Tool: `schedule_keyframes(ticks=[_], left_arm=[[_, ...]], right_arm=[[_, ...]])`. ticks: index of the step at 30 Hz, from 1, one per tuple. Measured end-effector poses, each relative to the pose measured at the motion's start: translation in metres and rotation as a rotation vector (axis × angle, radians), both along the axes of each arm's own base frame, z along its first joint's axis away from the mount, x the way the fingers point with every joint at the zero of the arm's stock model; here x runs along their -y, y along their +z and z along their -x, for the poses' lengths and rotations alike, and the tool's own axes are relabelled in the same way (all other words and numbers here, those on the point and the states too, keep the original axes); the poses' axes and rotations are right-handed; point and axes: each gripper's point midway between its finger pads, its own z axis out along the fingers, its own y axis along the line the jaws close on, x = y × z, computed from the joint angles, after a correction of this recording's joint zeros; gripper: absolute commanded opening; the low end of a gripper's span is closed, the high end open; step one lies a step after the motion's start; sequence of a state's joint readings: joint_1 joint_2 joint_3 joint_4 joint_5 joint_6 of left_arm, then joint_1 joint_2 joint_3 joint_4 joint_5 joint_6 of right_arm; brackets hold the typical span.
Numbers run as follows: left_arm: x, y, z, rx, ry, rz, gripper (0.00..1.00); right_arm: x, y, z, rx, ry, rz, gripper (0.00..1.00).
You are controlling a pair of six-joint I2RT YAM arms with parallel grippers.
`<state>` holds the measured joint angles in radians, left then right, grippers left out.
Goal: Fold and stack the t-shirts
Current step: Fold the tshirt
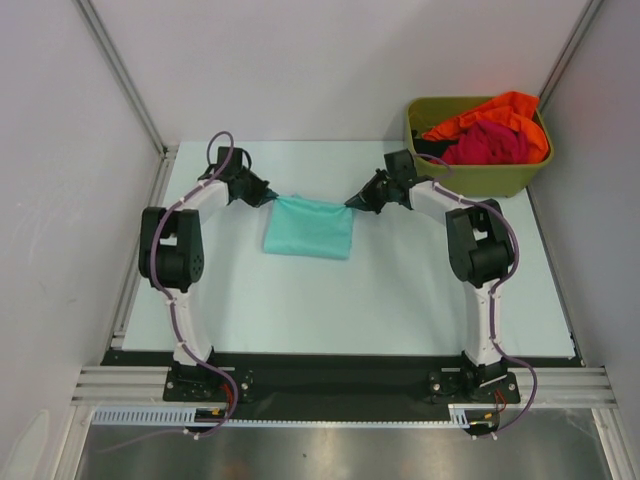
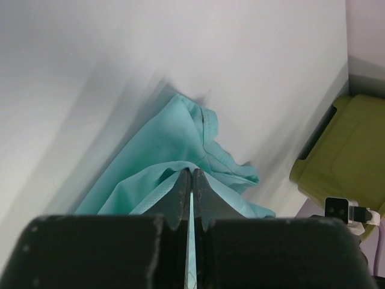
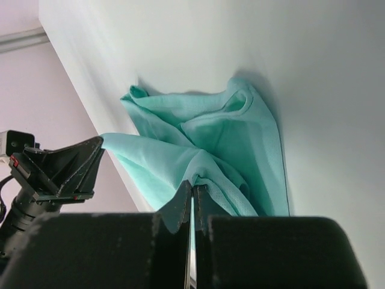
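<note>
The teal t-shirt (image 1: 309, 228) lies as a folded rectangle in the middle of the table. My left gripper (image 1: 268, 195) is shut on its far left corner; the cloth (image 2: 162, 144) bunches at the fingertips (image 2: 191, 173). My right gripper (image 1: 352, 201) is shut on its far right corner, with cloth (image 3: 234, 138) pinched between the tips (image 3: 194, 186). The orange t-shirt (image 1: 497, 108) and the magenta-red t-shirt (image 1: 487, 143) lie heaped in the olive-green bin (image 1: 478, 176) at the far right.
The bin also shows at the right edge of the left wrist view (image 2: 337, 162). The left gripper appears in the right wrist view (image 3: 54, 171). White walls and metal rails (image 1: 120, 70) close in the table on three sides.
</note>
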<state>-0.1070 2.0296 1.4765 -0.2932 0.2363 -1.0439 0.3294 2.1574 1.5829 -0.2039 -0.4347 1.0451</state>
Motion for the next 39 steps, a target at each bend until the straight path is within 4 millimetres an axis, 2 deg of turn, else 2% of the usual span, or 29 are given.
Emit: schedule_keyframes(ticks=[9,16,22,28,29,30,31,32,33,34,37,38,39], left_arm=[[-0.004,-0.016,-0.018,-0.011,-0.016,0.0,0.0],[-0.001,-0.02,-0.035,0.001,-0.025,0.012,0.0],[0.002,-0.027,-0.04,-0.005,-0.033,0.021,0.0],[0.004,-0.038,-0.041,-0.018,-0.046,0.029,0.09],[0.004,-0.039,-0.042,-0.019,-0.051,0.028,0.11],[0.005,-0.039,-0.044,-0.017,-0.06,0.028,0.21],[0.006,-0.039,-0.046,-0.013,-0.073,0.023,0.25],[0.006,-0.036,-0.048,-0.004,-0.088,0.016,0.28],[0.006,-0.033,-0.05,0.002,-0.105,0.002,0.35],[0.005,-0.029,-0.052,0.013,-0.12,-0.015,0.38],[-0.002,-0.004,-0.062,0.073,-0.183,-0.138,0.52],[-0.005,0.01,-0.065,0.111,-0.204,-0.184,0.59],[-0.008,0.023,-0.063,0.14,-0.224,-0.225,0.6]], right_arm=[[-0.003,-0.003,-0.014,0.031,0.003,-0.005,0.0],[-0.004,-0.004,-0.025,0.054,0.002,-0.008,0.0],[-0.001,-0.008,-0.028,0.06,0.006,0.002,0.0],[0.001,-0.011,-0.029,0.066,0.006,0.02,0.05],[0.002,-0.012,-0.029,0.067,0.006,0.025,0.07],[0.003,-0.013,-0.029,0.065,0.006,0.033,0.11],[0.004,-0.014,-0.029,0.064,0.006,0.039,0.23],[0.005,-0.015,-0.028,0.061,0.006,0.049,0.28],[0.007,-0.017,-0.027,0.057,0.01,0.064,0.34],[0.01,-0.018,-0.027,0.057,0.018,0.086,0.46],[0.032,-0.018,-0.028,0.06,0.031,0.232,0.66],[0.04,-0.014,-0.029,0.081,0.043,0.283,0.68],[0.046,-0.01,-0.029,0.102,0.061,0.325,0.68]])
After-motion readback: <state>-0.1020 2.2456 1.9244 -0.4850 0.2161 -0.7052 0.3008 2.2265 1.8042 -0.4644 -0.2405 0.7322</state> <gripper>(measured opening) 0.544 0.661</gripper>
